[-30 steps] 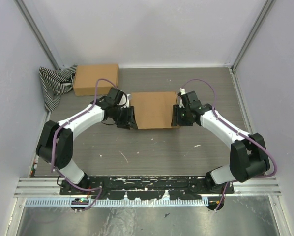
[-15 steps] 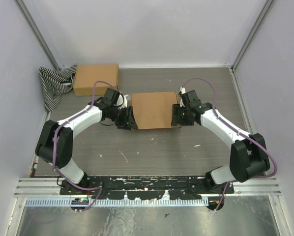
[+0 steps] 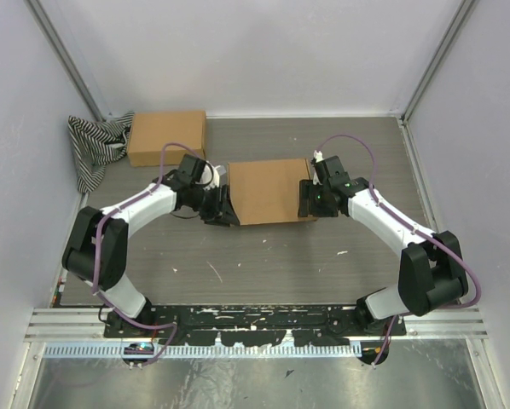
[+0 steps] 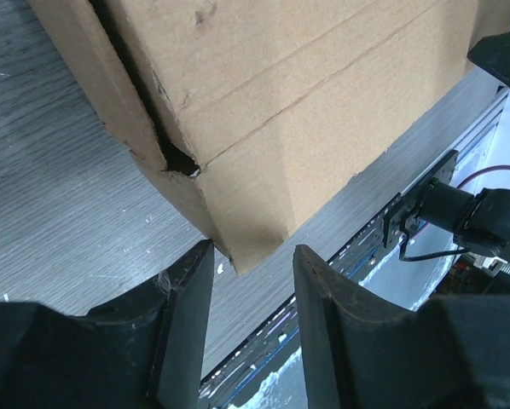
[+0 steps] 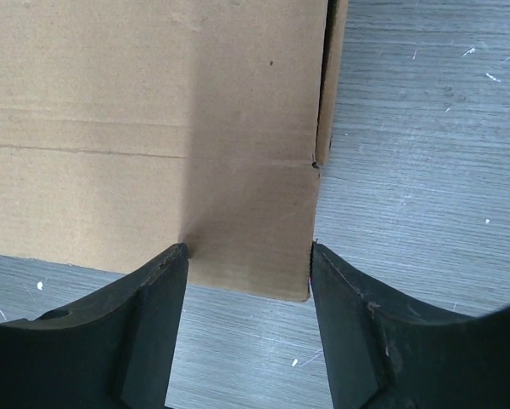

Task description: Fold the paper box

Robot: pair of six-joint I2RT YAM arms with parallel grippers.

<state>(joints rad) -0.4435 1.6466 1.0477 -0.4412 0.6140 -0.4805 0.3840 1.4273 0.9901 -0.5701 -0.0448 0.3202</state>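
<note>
Brown cardboard box (image 3: 269,190): lay closed at the centre of the grey desk (image 3: 263,256), between both arms. Left end effector (image 4: 253,251): fingers stood apart, the box's near-left corner between them, where a side seam gaped. Right end effector (image 5: 248,249): fingers stood apart at the box's near-right corner. Second cardboard box (image 3: 166,136): sat back left, with a striped cloth (image 3: 91,146) against it.

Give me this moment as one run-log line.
left tool: open, paper box corner in its gap | right tool: open, at box's right end | box: on table, between both tools
</note>
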